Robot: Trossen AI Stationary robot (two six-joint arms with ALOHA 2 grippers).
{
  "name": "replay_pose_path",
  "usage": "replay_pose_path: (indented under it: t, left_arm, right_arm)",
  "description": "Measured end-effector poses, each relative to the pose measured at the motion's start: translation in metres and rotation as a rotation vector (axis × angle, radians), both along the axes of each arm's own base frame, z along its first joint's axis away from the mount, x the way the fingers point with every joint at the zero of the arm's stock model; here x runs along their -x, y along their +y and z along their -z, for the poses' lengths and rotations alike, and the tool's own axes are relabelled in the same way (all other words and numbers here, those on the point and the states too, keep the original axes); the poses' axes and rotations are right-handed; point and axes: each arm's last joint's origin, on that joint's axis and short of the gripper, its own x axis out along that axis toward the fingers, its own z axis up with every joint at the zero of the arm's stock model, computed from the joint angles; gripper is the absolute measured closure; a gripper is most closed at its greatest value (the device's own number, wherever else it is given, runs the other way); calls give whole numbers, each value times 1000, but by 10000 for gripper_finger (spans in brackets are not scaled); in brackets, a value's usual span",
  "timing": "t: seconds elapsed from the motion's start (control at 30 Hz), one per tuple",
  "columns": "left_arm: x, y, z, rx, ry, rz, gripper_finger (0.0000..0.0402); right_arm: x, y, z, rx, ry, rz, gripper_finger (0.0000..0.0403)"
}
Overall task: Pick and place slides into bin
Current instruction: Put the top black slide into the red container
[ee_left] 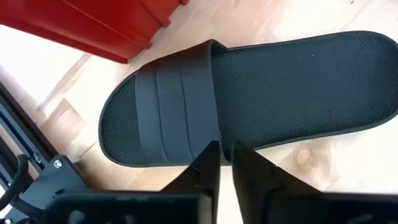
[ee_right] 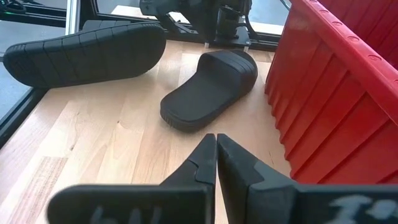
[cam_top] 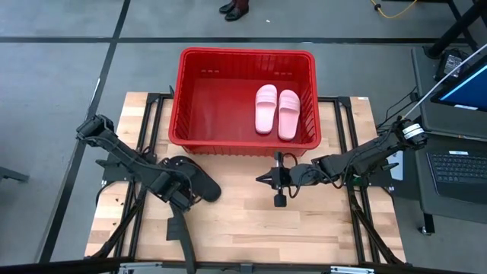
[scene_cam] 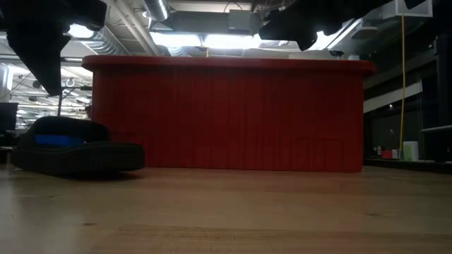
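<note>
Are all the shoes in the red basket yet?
Halfway. Two pink slides lie in the bin. Two black slides lie on the table; the left gripper hangs over one. The right gripper holds nothing.

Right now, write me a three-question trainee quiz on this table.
1. True or false: both pink slides lie inside the red bin.
2. How many black slides are on the table? A) one B) two C) none
3. Fill in: the left gripper hovers over a ____ slide, while the right gripper waits in front of the bin.

Key: 1 true; 2 B, one upright and one tipped on its side in the right wrist view; 3 black.
</note>
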Motion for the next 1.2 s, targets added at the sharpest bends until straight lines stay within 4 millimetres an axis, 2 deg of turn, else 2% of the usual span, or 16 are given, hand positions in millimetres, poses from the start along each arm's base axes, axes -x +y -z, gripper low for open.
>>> replay_pose_path:
  t: [0.23,0.37,0.7,0.9,1.2]
  left_arm:
    - [0,0,0,2,-16,-32,294]
    - [-1,-1,1,13,-21,-25,268]
    - [-15,-11,12,-26,-24,153,262]
    - [-21,-8,21,-19,-5,67,262]
    - [-25,5,32,-30,119,-26,263]
  right_arm:
    - [0,0,0,0,0,0,386]
    - [0,0,0,0,0,0,386]
    - [0,0,0,0,1,0,386]
    - [0,0,0,1,2,0,386]
    - [0,0,0,1,2,1,386]
